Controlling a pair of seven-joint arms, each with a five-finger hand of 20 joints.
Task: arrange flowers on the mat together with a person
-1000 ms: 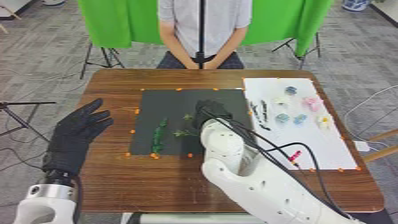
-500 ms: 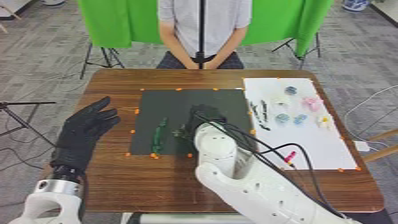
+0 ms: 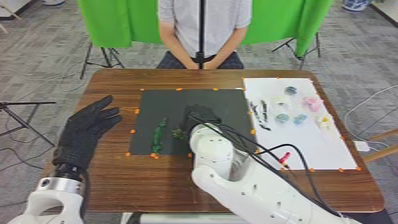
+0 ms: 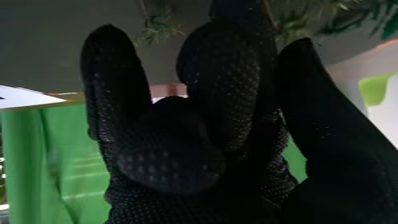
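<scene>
Bright head view, dimmer right wrist view

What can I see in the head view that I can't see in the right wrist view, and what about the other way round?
Head view: the robot's left hand, a pink flower and pale blue flowers on the white sheet.

Right wrist view: a close look at the tiny bumps on the glove of the right hand.

Both: the right hand, green sprigs, the dark mat and the green cloth behind the table.

The left hand (image 3: 83,131) rests open (fingers relaxed), the right hand (image 3: 201,114) holding its fingers curled.
</scene>
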